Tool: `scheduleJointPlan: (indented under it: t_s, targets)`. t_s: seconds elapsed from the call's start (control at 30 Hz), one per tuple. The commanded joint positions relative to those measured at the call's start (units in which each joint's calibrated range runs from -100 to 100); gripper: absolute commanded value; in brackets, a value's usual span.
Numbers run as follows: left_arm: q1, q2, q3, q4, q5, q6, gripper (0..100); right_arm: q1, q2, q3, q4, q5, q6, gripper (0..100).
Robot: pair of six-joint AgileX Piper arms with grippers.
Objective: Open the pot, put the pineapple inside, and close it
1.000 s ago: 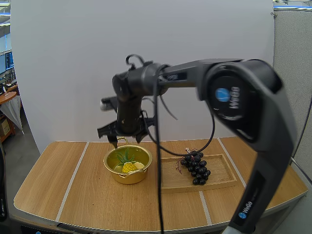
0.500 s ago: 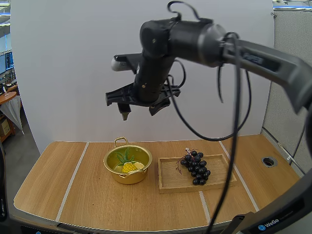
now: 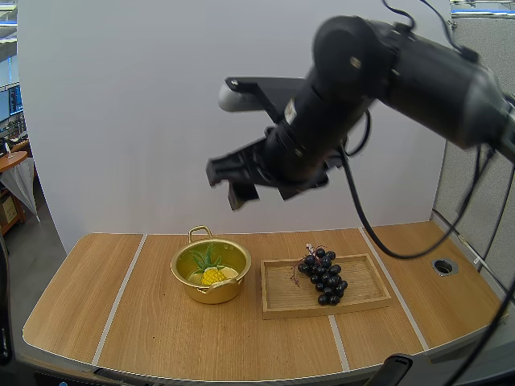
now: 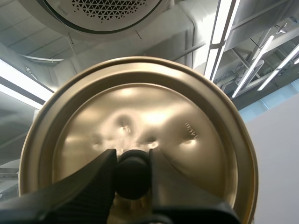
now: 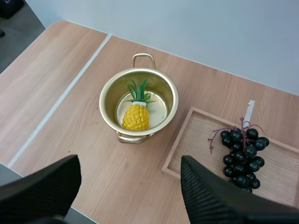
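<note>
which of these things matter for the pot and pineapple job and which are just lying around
Job: pot, pineapple inside it, lid held at its knob by the left gripper.
Lying about: grapes, wooden tray under them.

The right gripper point(image 3: 269, 183), just over the far rim of the pot point(image 3: 211, 272) a second ago, now hangs high above the table point(image 3: 153, 338), well apart from the pot. In the high view it shifts from the pot's 12 o'clock toward its 1 o'clock. The arm behind it rises too, now reaching in from 2 o'clock and looming closer to the camera.
</note>
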Motion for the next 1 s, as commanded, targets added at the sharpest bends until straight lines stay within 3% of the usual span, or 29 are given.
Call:
scheduleJointPlan:
  t_s: [0.0,0.27,0.33,0.47,0.5,0.97]
  targets:
    - [-0.17,-0.2,-0.1,0.4,-1.7,-0.7,0,-0.3,-4.1,4.5,-0.2,-0.8,-1.0,100]
    - [-0.17,-0.2,-0.1,0.4,-1.7,-0.7,0,-0.3,-10.6,12.8,-0.5,-4.2,-1.6,100]
    - [-0.17,-0.2,-0.1,0.4,-1.7,-0.7,0,-0.4,-11.3,13.7,-0.5,-4.6,-1.8,80]
    - [-0.17,-0.2,-0.1,0.4,-1.7,-0.7,0,-0.7,-12.6,14.2,0.8,-5.2,-3.2,11]
    - [-0.17,-0.2,-0.1,0.4,-1.7,-0.7,0,-0.7,-12.8,14.2,1.1,-5.4,-3.9,5]
    - [-0.17,-0.2,-0.1,0.4,-1.7,-0.7,0,-0.7,-13.3,14.2,-3.5,-11.5,-2.3,0]
